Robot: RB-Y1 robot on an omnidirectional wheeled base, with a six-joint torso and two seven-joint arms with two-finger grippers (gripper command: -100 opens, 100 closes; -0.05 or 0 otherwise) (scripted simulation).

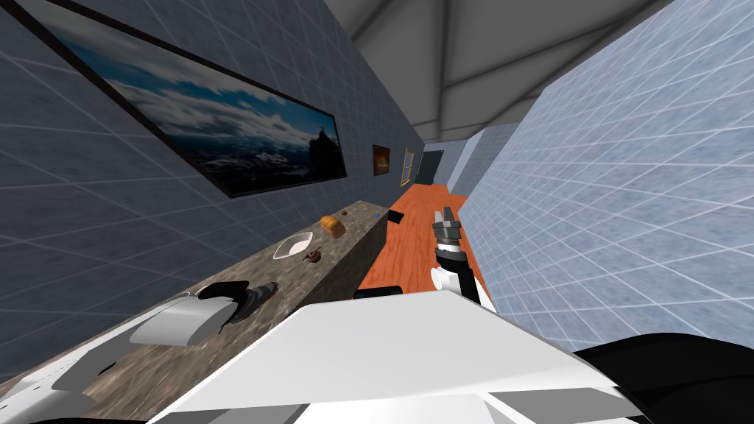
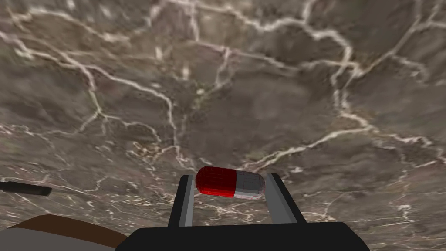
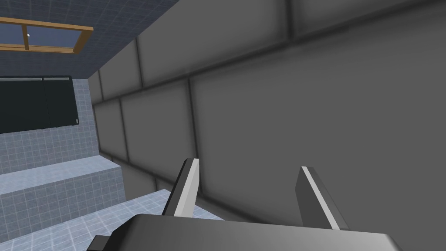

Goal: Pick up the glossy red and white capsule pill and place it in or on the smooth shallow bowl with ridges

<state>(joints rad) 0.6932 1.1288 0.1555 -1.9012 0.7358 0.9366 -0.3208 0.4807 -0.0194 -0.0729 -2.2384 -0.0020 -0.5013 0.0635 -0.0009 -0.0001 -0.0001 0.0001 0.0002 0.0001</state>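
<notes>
veined brown surface (image 2: pixel 217 87). left claw (image 2: pixel 229 176): clenched on red-and-white capsule (image 2: pixel 217 181), one finger per rounded end, likely so it cannot roll. white bowl (image 1: pixel 293 245): well apart, beyond claw. right claw (image 3: pixel 249 164): released, idle.

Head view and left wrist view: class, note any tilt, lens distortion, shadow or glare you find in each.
Head view: camera pitched down, walls splaying to the corners; the counter slants with the wide-angle perspective. Left wrist view: evenly lit; the capsule held by the left gripper casts no shadow and shows no bright glare.
</notes>
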